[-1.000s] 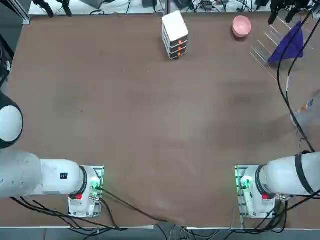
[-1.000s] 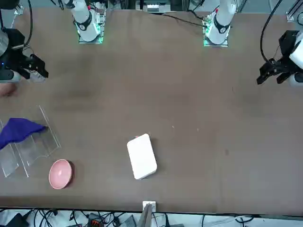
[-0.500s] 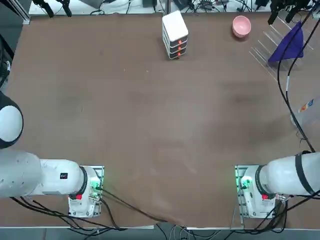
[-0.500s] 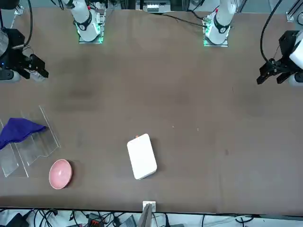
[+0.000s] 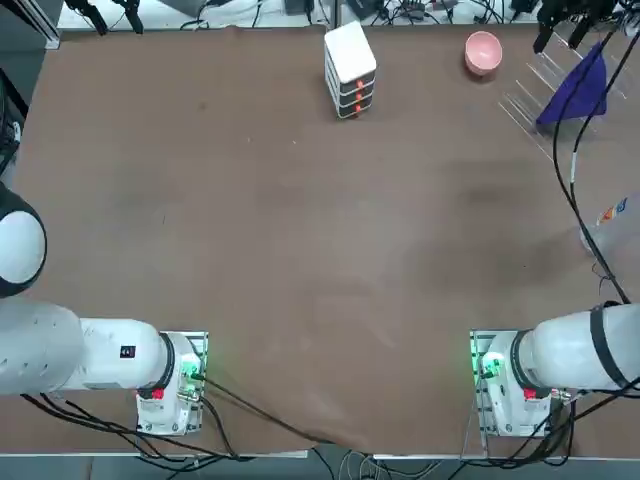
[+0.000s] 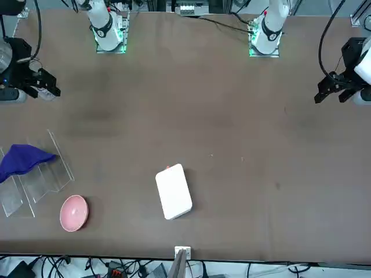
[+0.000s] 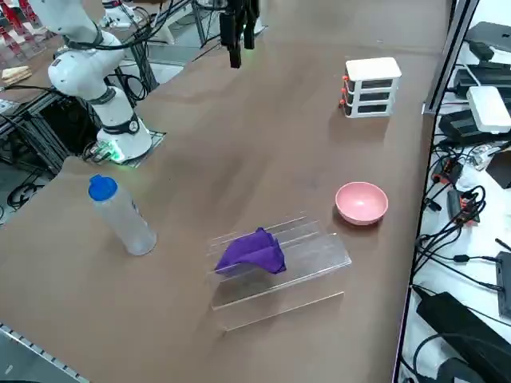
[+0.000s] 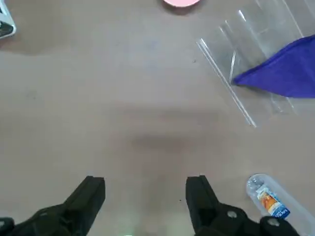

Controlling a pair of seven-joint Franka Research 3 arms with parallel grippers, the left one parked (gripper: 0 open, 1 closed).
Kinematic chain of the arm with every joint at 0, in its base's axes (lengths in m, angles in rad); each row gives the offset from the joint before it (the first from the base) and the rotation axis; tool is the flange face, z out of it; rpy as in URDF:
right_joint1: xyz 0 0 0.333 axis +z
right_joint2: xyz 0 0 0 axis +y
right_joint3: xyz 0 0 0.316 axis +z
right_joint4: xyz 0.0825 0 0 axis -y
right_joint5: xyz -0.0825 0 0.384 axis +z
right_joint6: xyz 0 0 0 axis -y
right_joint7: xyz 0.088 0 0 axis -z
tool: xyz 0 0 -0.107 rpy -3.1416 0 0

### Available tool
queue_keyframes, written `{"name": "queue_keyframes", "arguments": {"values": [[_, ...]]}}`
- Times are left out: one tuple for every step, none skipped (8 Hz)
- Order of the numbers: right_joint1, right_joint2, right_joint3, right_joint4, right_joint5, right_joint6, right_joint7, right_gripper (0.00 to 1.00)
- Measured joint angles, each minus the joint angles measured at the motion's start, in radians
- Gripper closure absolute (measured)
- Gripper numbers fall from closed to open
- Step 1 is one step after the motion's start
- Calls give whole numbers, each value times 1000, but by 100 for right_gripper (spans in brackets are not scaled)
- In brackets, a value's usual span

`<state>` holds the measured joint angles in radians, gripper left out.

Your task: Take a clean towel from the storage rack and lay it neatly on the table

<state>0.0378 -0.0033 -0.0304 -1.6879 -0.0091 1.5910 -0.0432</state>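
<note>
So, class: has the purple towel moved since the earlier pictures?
No. The towel sits on the storage rack, just as far from the pink bowl.

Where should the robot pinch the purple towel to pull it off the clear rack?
Probably at the towel's raised bunched fold, coming from above. It drapes over the storage rack's clear panels, so the hump stands clear. The open right gripper hangs high over bare table.

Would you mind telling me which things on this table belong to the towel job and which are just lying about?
Belong to the job:
- towel, draped on the rack
- storage rack
- table
- right end effector, open and empty, above bare tabletop

Just lying about:
- pink bowl
- white stacked box
- blue-capped bottle
</note>
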Motion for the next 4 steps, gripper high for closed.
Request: {"name": "queue_keyframes", "arguments": {"values": [[-3, 23, 0, 0, 0, 2, -2, 0], [-19, 51, -1, 8, 0, 14, -33, 0], [-56, 104, -2, 52, 0, 31, -144, 0], [-99, 176, -5, 133, 0, 36, -300, 0]]}}
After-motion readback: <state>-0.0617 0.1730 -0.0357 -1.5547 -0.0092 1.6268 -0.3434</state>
